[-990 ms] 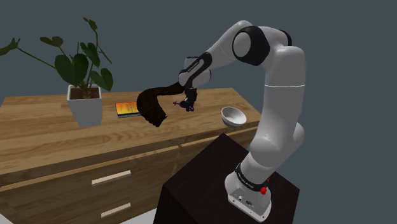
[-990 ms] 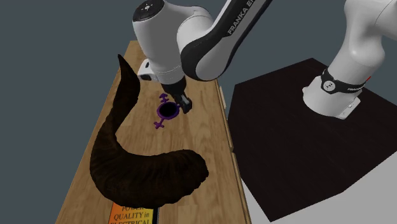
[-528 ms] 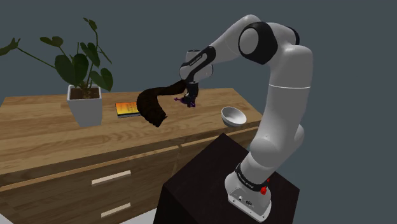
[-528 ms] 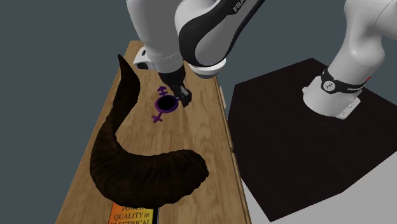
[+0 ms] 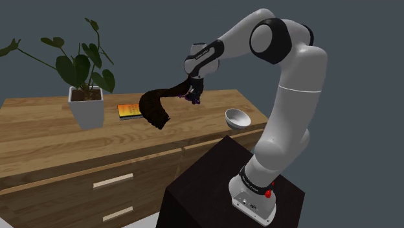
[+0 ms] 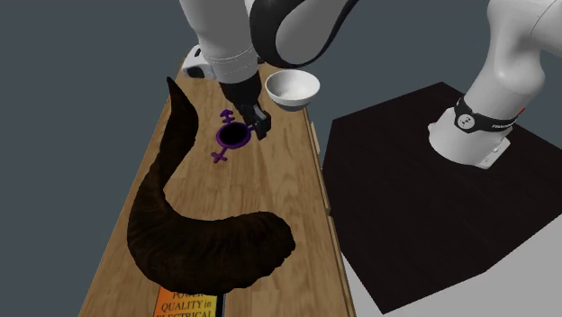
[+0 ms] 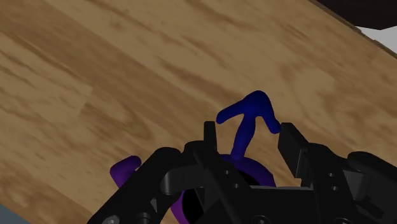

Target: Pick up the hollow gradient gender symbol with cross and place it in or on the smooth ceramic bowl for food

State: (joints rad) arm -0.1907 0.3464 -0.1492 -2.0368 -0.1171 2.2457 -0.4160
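While the big dark brown horn [image 6: 205, 236] lies in a curve along the wooden dresser top [image 6: 286, 194], its thin tip runs up just beside my hand, on the second exterior view's left, and it is the nearest thing in the way. A book with an orange cover [image 6: 185, 303] shows from under the horn's thick end. The white bowl [image 6: 293, 88] stands near the dresser's edge, on the other side of my hand from the horn, apart from both. A potted plant in a white pot [image 5: 86, 107] stands well apart, at the shoulder view's left. My arm rises from the black stand [image 6: 423, 207], bends high at the elbow and reaches over the dresser, with the wrist turned down so that my gripper [image 6: 259, 124] points at the wood. My jaws are partly open around the blue arrow-shaped arm of the hollow purple gender symbol [image 7: 252, 113]. I hold it a little above the wood, between the horn's tip and the bowl. Its blue arrow-shaped arm sticks out past my fingertips, and its cross arm points toward the horn.
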